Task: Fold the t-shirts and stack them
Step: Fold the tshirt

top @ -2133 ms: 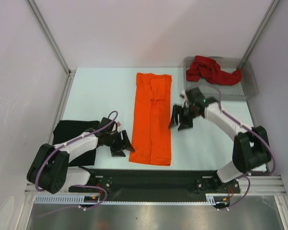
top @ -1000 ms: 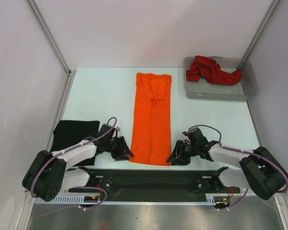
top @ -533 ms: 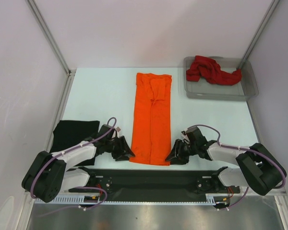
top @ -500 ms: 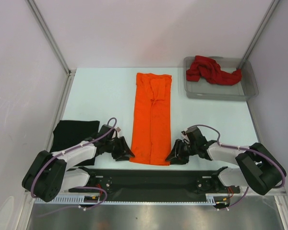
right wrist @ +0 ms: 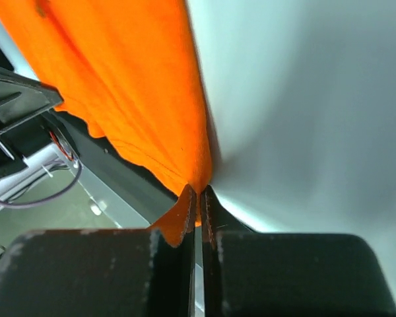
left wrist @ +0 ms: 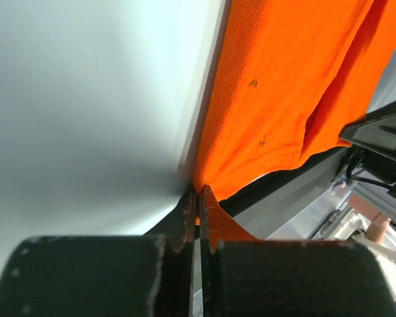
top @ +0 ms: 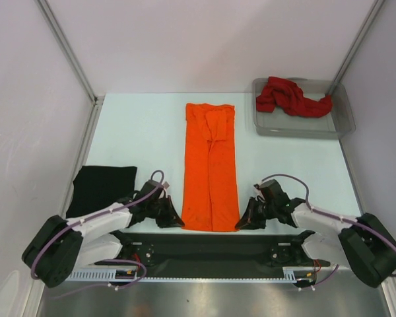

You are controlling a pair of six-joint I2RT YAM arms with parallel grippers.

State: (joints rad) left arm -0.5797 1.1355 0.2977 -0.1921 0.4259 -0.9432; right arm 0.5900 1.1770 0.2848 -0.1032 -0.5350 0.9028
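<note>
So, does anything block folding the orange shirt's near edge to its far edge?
Nothing visible. The left gripper and right gripper pinch the orange shirt at its near corners; the red shirt in the tray and the black shirt lie aside.

We see a clear grey plastic tray (top: 297, 129) at the far right corner of the pale worktop (top: 138, 132), just beside a slanted metal post (top: 358, 46).
</note>
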